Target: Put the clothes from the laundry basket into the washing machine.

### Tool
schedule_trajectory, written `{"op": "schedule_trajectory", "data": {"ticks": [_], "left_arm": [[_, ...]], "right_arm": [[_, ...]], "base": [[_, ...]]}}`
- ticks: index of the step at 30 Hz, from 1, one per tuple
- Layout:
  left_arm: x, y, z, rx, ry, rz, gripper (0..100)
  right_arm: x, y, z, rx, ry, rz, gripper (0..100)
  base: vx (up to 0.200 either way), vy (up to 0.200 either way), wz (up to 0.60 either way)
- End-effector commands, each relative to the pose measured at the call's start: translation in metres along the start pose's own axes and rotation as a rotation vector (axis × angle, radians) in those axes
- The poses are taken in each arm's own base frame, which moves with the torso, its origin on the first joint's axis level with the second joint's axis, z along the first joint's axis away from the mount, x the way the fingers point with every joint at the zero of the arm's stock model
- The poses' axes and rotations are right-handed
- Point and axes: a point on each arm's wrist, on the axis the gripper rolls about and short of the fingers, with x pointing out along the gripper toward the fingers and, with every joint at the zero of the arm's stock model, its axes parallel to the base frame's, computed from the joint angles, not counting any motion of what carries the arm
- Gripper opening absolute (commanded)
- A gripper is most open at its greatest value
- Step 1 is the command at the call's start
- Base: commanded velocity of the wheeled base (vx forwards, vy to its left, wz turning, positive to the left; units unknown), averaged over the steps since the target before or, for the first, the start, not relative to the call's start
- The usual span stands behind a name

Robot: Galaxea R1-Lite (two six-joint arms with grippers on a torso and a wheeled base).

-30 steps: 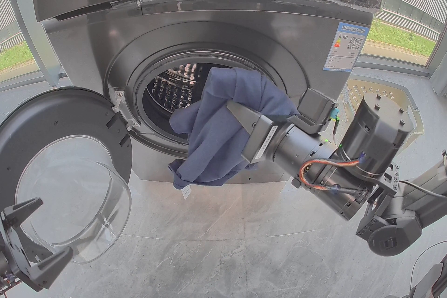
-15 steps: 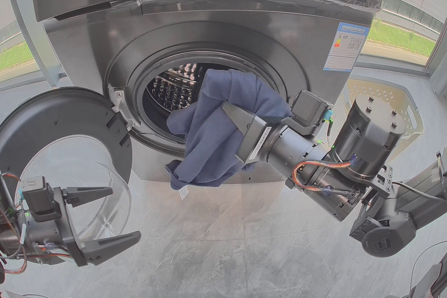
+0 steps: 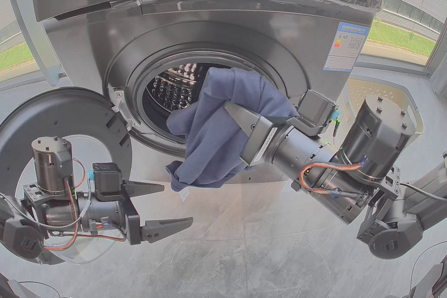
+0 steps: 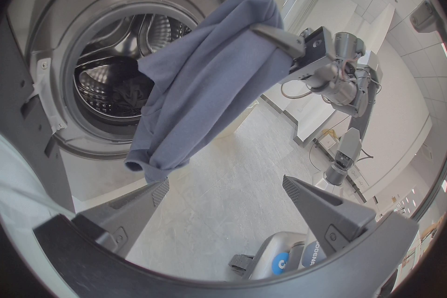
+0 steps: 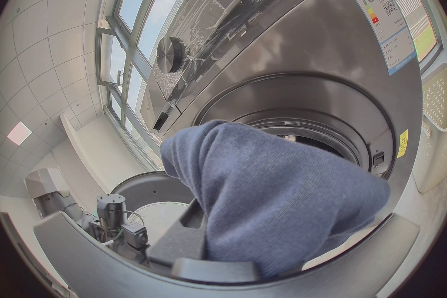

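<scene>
Hanging from the right hand (image 3: 230,124), which pinches its top just outside the washing machine (image 3: 279,33), the blue garment (image 3: 209,136) trails below the drum rim (image 3: 156,143), so letting go now prob drops it on the floor (image 3: 233,243); left hand (image 3: 177,204) spread & empty nearby.

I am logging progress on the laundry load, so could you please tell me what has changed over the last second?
The left gripper, open, came down from the lower left corner of the head view and swung right, toward the hanging hem of the blue garment. It has taken hold of nothing. The right gripper stays shut on the garment at the washing machine opening, barely shifting; the door stays open.
</scene>
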Motion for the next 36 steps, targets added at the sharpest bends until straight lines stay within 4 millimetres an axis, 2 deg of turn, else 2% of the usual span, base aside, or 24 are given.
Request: {"op": "schedule_trajectory", "data": {"ticks": [1, 8, 25, 31, 36], "left_arm": [[0.029, 0.014, -0.004, -0.017, 0.037, -0.010, 100], [0.052, 0.037, -0.003, -0.006, -0.002, 0.029, 100], [0.077, 0.069, 0.010, 0.015, -0.038, 0.108, 100], [0.080, 0.066, 0.013, 0.025, -0.045, 0.087, 100], [0.095, 0.065, 0.010, 0.035, -0.059, 0.057, 100]], "right_arm": [[-0.002, 0.003, 0.003, 0.003, -0.008, 0.011, 0], [-0.004, 0.007, 0.005, 0.007, -0.011, 0.022, 0], [-0.012, 0.010, 0.004, 0.008, 0.004, 0.032, 0], [-0.012, 0.009, 0.003, 0.007, 0.009, 0.030, 0], [-0.012, 0.009, 0.002, 0.007, 0.011, 0.031, 0]], "base": [[0.000, 0.000, 0.00], [0.000, 0.000, 0.00], [0.000, 0.000, 0.00], [0.000, 0.000, 0.00], [0.000, 0.000, 0.00]]}}
